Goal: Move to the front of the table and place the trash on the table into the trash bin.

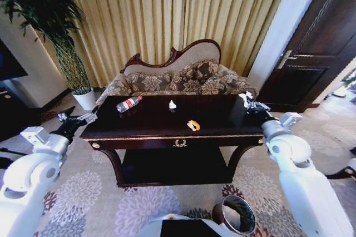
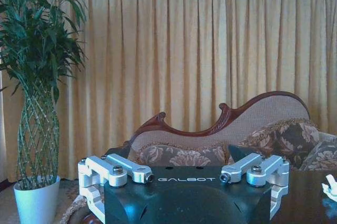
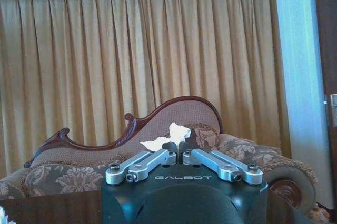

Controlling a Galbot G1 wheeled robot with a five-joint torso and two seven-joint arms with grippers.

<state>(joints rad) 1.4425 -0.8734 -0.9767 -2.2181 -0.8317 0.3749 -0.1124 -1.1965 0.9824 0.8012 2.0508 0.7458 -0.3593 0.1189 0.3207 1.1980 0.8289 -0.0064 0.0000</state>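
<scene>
Right gripper (image 3: 178, 152) jaws pinch a white, jagged crumpled paper (image 3: 167, 136); its lower part is hidden between them. Left gripper (image 2: 184, 175) jaws gape wide

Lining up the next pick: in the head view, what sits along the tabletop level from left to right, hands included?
Left hand → plastic bottle → small white paper scrap → orange-yellow scrap → right hand, shut on white crumpled paper.

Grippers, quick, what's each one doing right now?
Left gripper: open, holding nothing, at the table's left end.
Right gripper: shut on a white paper scrap, above the table's right end.
</scene>
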